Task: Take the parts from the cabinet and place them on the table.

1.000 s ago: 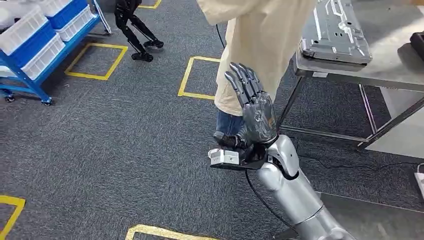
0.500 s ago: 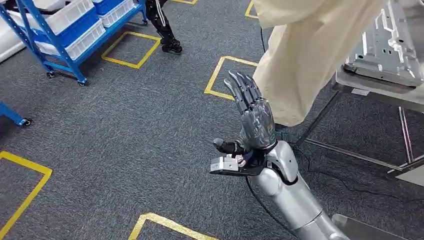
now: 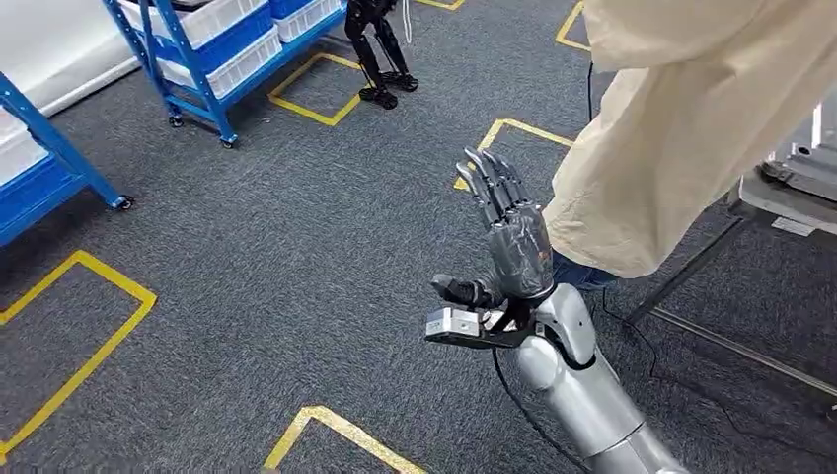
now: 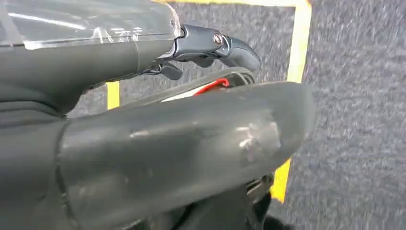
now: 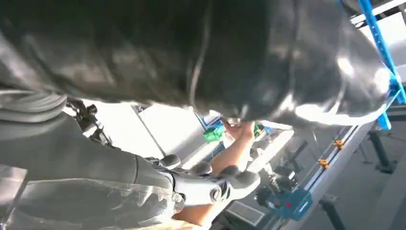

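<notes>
Reaching over grey carpet (image 3: 247, 257) with yellow tape squares (image 3: 59, 336), right hand (image 3: 508, 242) spread, empty; left hand (image 4: 158, 143) unclear.

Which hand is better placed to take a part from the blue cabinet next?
Probably right: the right hand is raised, fingers apart, empty, though the blue cabinet stands far off. The left hand hangs over the floor.

Far left on the grey carpet floor (image 3: 247, 257): blue metal shelving rack with white bins (image 3: 212, 44), black legged robot (image 3: 380, 44) just right of it. Centre: raised right hand (image 3: 508, 242), with person in beige coat (image 3: 691, 128) just behind and right. Far right, behind the person: edge of steel-legged metal table (image 3: 790, 193).
</notes>
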